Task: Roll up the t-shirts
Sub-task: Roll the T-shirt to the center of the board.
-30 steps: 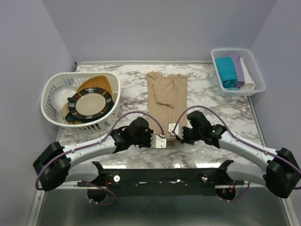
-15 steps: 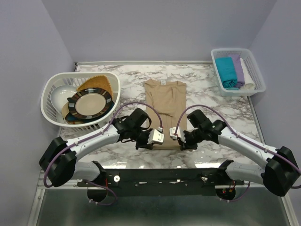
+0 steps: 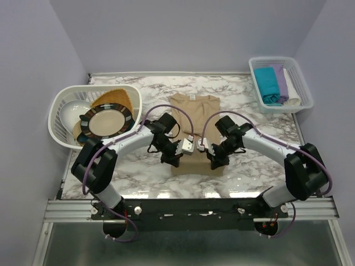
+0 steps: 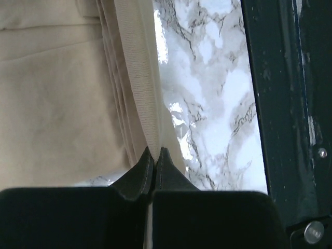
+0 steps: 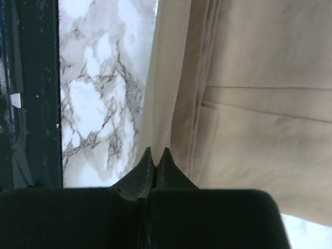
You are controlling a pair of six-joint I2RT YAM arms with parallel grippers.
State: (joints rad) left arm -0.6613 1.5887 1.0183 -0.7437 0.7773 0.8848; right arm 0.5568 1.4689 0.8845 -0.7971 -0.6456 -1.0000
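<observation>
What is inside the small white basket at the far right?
A teal shirt, a lilac one and a white one, side by side. Whatever lies under them is covered.

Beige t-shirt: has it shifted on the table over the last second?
Yes. The beige t-shirt has slid toward the near edge; its collar now lies farther from the table's far edge.
</observation>
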